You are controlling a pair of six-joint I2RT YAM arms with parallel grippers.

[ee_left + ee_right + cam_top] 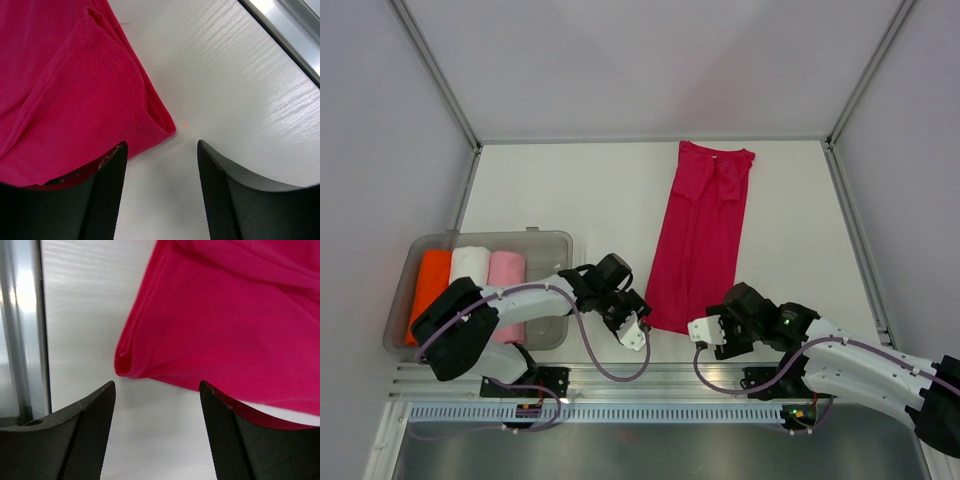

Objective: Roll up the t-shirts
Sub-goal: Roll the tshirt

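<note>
A magenta-pink t-shirt (702, 235) lies folded into a long strip down the middle of the white table, neckline at the far end. My left gripper (638, 330) is open beside the strip's near left corner (167, 127), nothing between its fingers. My right gripper (705, 332) is open just short of the near right corner (125, 365), also empty. In each wrist view the near hem lies a little ahead of the open fingertips, and one finger overlaps the cloth's edge in the picture.
A clear plastic tub (545, 245) at the left holds three rolled shirts: orange (432, 283), white (470, 265) and light pink (506, 272). An aluminium rail (670, 378) runs along the table's near edge, just behind both grippers. Grey walls enclose the sides.
</note>
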